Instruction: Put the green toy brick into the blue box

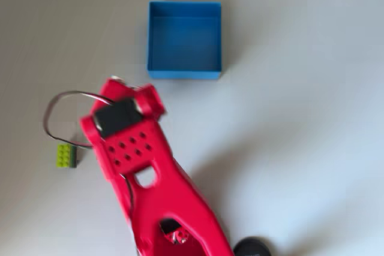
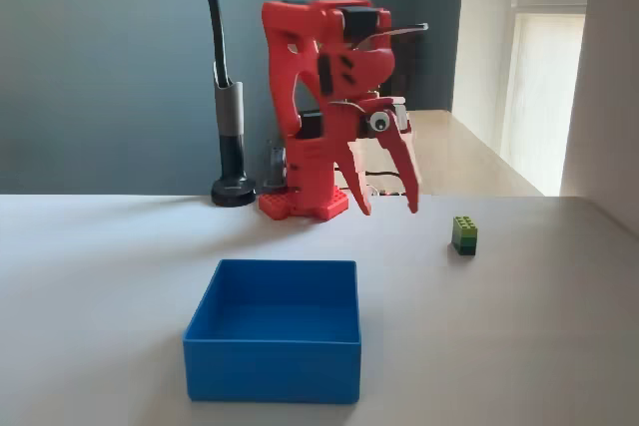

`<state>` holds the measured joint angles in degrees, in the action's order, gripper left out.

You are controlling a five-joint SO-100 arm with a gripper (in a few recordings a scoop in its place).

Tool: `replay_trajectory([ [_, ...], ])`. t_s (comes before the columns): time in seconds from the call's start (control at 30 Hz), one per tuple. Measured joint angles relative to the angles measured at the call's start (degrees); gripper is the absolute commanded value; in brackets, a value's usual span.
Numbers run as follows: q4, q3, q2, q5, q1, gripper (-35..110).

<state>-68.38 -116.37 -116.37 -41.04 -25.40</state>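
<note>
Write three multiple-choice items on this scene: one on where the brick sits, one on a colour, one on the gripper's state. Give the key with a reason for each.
1. In the fixed view, where is the green toy brick?
A. Inside the blue box
B. On the table, apart from the blue box
C. Between the gripper's fingers

2. What colour is the arm?
A. Red
B. White
C. Black

3. What state is the gripper in?
A. Shut on the brick
B. Resting on the box floor
C. Open, in the air, holding nothing

Key:
1 B: the brick stands on the bare table, clear of the blue box.
2 A: the arm is red in both views.
3 C: the gripper hangs above the table with its fingers spread and nothing between them.
</note>
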Motion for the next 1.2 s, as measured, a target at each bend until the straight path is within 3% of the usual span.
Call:
replay_trajectory([
  [0.43,-18.63,22.59,21.09,-9.58,-10.55,31],
  [1.2,-20.83,28.56,32.87,-7.12,-25.14,31],
])
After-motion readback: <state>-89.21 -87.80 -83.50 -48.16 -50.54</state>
